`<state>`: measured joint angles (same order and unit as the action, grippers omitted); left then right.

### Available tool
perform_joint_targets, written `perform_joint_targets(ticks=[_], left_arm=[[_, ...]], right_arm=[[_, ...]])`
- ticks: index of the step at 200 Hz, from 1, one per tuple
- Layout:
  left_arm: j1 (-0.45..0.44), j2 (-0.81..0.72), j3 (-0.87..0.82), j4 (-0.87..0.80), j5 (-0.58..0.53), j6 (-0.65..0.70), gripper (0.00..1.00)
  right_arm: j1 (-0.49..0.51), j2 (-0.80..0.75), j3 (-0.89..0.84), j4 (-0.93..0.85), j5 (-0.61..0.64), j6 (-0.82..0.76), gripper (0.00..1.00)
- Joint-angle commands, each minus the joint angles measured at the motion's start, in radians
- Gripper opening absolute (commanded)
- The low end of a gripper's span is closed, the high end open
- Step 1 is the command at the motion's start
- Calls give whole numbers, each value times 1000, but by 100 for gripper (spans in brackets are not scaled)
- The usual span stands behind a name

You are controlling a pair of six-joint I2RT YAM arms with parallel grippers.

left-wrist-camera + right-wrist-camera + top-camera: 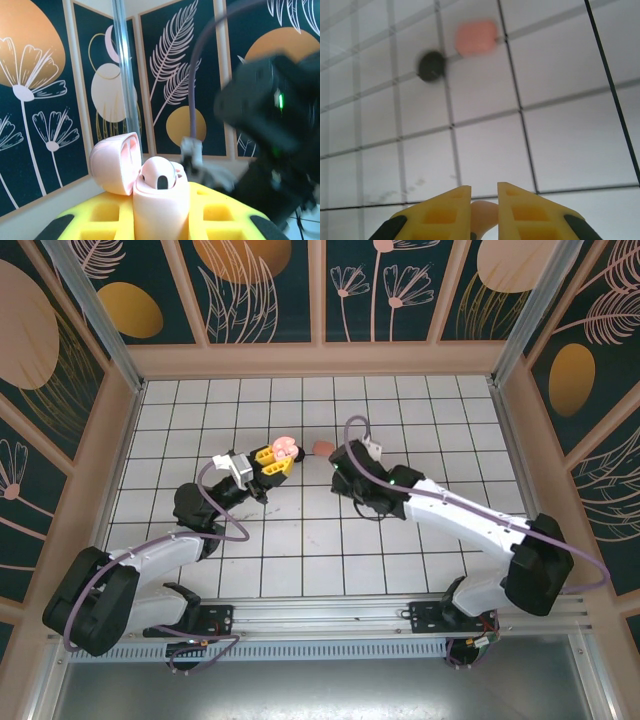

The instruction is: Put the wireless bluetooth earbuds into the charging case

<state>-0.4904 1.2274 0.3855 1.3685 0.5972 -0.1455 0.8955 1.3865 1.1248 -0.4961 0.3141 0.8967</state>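
From where I stand, the left claw is clenched on a pale pink, glossy plastic charging case. The case is pinched upright between the claw's ribbed yellow fingers, which press on both sides of its lower body. Its rounded lid is flipped open and leans back to the left of the claw's centre line. One pink earbud sits in the mouth of the case just above the fingers, a dark oval spot on its face turned toward the wrist. Close on this claw's right hangs the black bulk of the other arm, blurred, with a small green light glowing on it. The right claw is closed down on a small pale pink bud, wedged in the narrow slot between its two yellow pads, low behind the tips. Too little of the bud shows to tell how it is turned. Ahead of those tips, on the white tiled floor, lies a soft-edged peach lump on a grout line. Just to its left, a little nearer the claw, lies a round black blob. The two are near each other without touching, both too blurred for me to say whether they are buds or cases.
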Motion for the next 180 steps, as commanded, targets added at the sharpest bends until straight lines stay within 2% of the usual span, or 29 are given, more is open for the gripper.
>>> perform_joint_targets(ticks=[1, 46, 78, 180], left_arm=[[-5, -14, 26, -8, 25, 33, 0], [-5, 1, 35, -18, 35, 41, 0], [-5, 29, 64, -22, 38, 35, 0], [-5, 166, 182, 32, 30, -23, 0]], right_arm=[[-15, -38, 122, -53, 58, -118, 16], [-24, -34, 353, -49, 70, -270, 17], [-24, -26, 440, -1, 37, -349, 17], [32, -32, 381, 162, -16, -417, 17]])
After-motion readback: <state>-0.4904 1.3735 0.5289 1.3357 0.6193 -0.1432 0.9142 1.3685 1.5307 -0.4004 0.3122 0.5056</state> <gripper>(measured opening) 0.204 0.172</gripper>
